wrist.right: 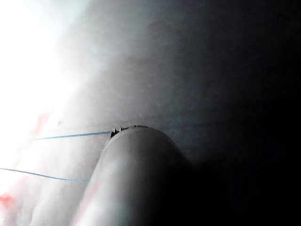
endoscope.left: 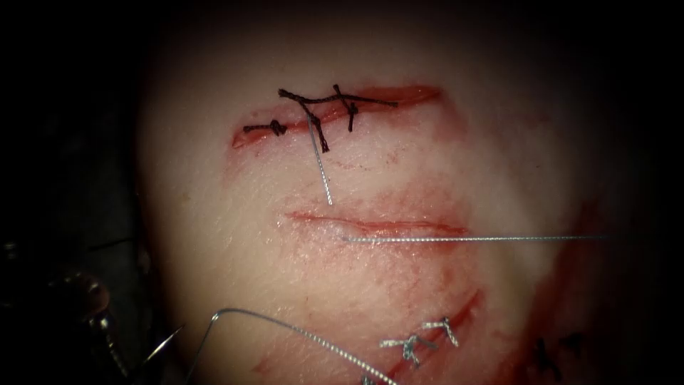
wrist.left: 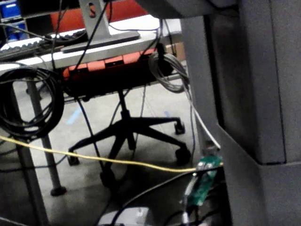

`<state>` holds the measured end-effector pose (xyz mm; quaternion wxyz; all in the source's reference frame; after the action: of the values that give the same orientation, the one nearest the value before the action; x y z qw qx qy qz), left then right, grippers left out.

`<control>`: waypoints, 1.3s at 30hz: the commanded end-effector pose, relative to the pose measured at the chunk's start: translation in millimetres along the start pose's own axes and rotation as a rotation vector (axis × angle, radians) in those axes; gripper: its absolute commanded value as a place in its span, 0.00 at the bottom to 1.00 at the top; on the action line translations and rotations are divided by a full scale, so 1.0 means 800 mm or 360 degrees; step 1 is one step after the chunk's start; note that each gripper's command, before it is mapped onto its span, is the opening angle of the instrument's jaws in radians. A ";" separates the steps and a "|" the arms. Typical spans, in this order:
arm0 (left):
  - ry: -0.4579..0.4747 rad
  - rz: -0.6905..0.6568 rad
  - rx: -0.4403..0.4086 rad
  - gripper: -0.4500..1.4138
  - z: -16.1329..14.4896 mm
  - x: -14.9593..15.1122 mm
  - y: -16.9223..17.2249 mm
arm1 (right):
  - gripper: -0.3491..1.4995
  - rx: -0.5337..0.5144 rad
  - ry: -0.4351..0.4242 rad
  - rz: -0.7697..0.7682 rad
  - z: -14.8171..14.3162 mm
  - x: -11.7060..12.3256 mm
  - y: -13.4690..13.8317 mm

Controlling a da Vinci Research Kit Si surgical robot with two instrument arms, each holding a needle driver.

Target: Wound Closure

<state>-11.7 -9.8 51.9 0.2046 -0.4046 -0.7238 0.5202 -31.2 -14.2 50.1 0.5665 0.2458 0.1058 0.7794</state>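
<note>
The tissue [endoscope.left: 370, 171] carries several cuts. From the left part of the middle cut [endoscope.left: 370, 224], a pale thread [endoscope.left: 470, 238] runs taut to the right into the dark. In the right wrist view the thread [wrist.right: 75, 135] ends at the tip of my right tool [wrist.right: 115, 130], whose jaws are closed on it behind the shaft [wrist.right: 136, 179]. A second strand [endoscope.left: 320, 167] lies from the upper cut down toward the middle one. At the lower left a thin curved needle [endoscope.left: 165, 344] lies off the tissue's edge, beside the dim metal shape of my left tool [endoscope.left: 92, 306]. More thread [endoscope.left: 285, 328] arcs across the lower tissue.
The upper cut [endoscope.left: 335, 110] is closed with black knotted stitches [endoscope.left: 313, 107]. A lower cut at the right holds pale knotted stitches [endoscope.left: 420, 341]. Red fluid smears the tissue around the middle and lower cuts. Dark stitch ends [endoscope.left: 548, 356] sit at the far lower right.
</note>
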 end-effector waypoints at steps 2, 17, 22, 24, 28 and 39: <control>0.0000 -0.0001 -0.0001 0.00 0.0004 -0.0001 -0.0008 | 0.00 -0.0003 0.0016 0.0019 0.0008 -0.0005 -0.0007; 0.0001 0.0000 0.0000 0.00 0.0005 0.0000 -0.0010 | 0.00 -0.0023 0.0056 0.0052 -0.0016 0.0002 0.0007; 0.0002 0.0000 0.0002 0.00 0.0005 0.0000 -0.0011 | 0.30 -0.0047 0.0086 -0.0005 -0.0013 0.0003 -0.0001; 0.0003 0.0001 0.0003 0.00 0.0006 0.0000 -0.0012 | 0.73 -0.0035 0.0104 -0.0129 -0.0013 0.0005 -0.0018; 0.0006 0.0000 0.0004 0.00 0.0008 0.0003 -0.0012 | 0.86 0.0124 0.0160 -0.0378 -0.0023 0.0017 -0.0069; -0.0078 0.0156 0.0432 0.00 0.0043 0.0044 -0.0043 | 0.88 0.0695 0.0300 -0.0512 -0.0010 -0.0002 -0.0267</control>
<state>-17.3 -9.4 53.1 0.2093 -0.3849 -0.6126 0.6579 -15.5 -7.1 40.1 0.6052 0.2719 0.3632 0.6542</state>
